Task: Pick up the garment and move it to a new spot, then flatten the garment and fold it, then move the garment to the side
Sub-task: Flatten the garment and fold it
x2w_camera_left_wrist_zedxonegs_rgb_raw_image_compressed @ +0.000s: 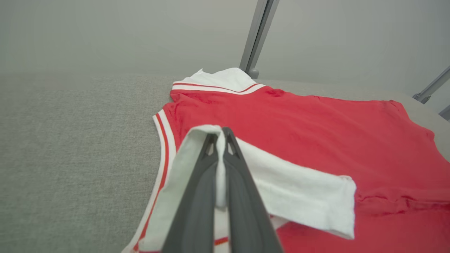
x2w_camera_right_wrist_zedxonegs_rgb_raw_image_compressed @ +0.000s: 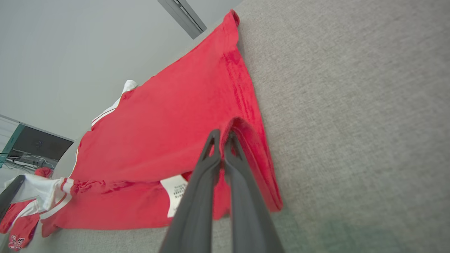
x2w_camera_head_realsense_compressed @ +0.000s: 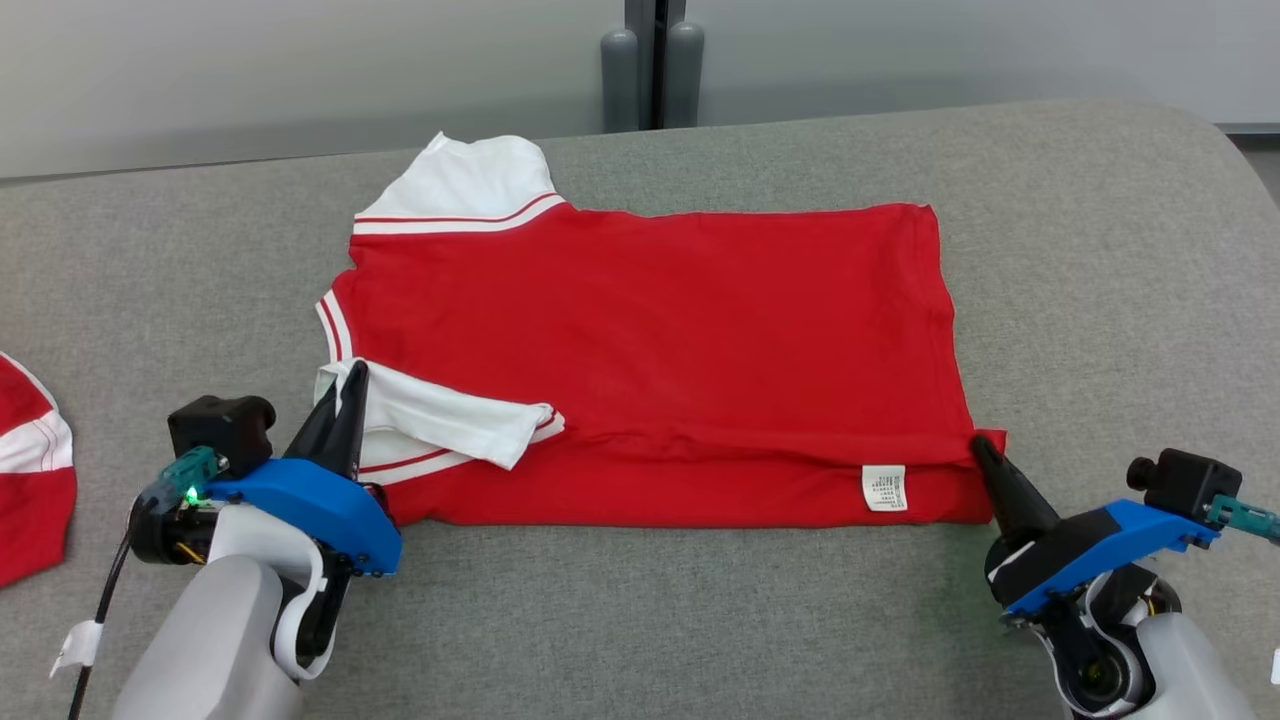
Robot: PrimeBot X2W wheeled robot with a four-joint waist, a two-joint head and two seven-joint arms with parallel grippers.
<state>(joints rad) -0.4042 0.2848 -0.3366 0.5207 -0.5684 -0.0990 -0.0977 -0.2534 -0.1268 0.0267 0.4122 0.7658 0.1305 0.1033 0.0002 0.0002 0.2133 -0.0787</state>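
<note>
The garment (x2w_camera_head_realsense_compressed: pixel 650 340) is a red T-shirt with white, red-striped sleeves, lying spread on the grey table, near edge folded over, with a white label (x2w_camera_head_realsense_compressed: pixel 884 487). My left gripper (x2w_camera_head_realsense_compressed: pixel 352 375) is shut on the near white sleeve (x2w_camera_left_wrist_zedxonegs_rgb_raw_image_compressed: pixel 299 196), the cloth pinched between its fingers (x2w_camera_left_wrist_zedxonegs_rgb_raw_image_compressed: pixel 197 182) in the left wrist view. My right gripper (x2w_camera_head_realsense_compressed: pixel 980 447) is shut on the shirt's near right hem corner (x2w_camera_right_wrist_zedxonegs_rgb_raw_image_compressed: pixel 242 130). In the right wrist view the garment (x2w_camera_right_wrist_zedxonegs_rgb_raw_image_compressed: pixel 168 126) stretches away to the left.
A second red and white garment (x2w_camera_head_realsense_compressed: pixel 30 470) lies at the table's left edge. Grey posts (x2w_camera_head_realsense_compressed: pixel 650 70) stand behind the table's far edge. The grey table (x2w_camera_head_realsense_compressed: pixel 1100 280) has bare room to the right and in front of the shirt.
</note>
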